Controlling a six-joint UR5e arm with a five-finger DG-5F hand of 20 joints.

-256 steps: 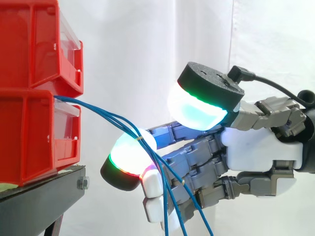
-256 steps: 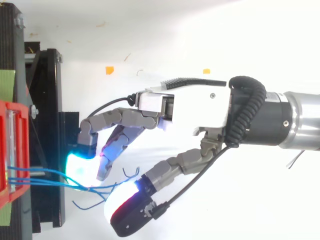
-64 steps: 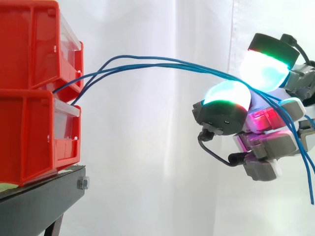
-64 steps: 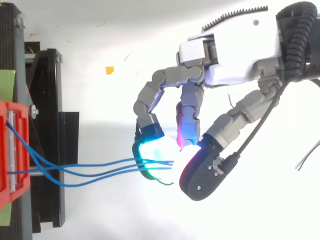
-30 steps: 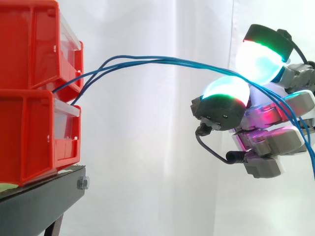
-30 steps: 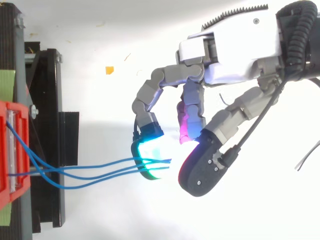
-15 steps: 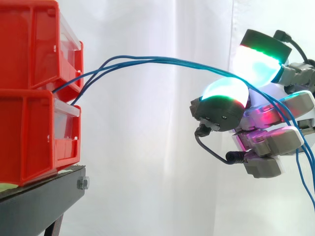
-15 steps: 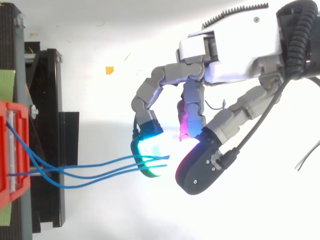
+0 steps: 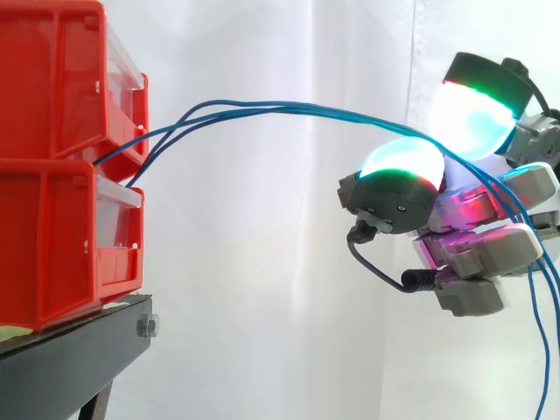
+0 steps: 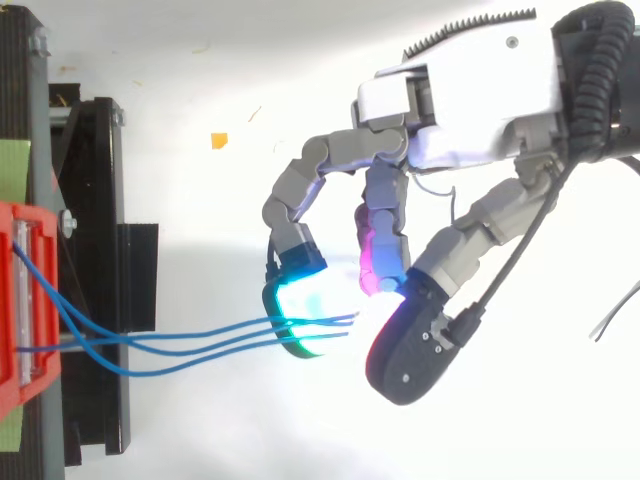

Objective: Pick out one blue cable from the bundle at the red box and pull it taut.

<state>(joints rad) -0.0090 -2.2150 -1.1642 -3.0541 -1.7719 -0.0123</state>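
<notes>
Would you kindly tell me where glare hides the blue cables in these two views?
Top view: the hand's glowing fingertips bleach the ground round them, swallowing the ends of the blue cables. Side view: the cables read plainly against the white curtain.

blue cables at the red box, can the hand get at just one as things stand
Probably not: the hand is curled round all the thin blue cables, which run bunched close together.

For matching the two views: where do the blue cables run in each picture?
Side view: the blue cables arc from the red bins at left, up and across to the hand at right.
Top view: lower left, running from the red bins to the hand.
Shared landmark: the red bins, at the left edge in both.
</notes>
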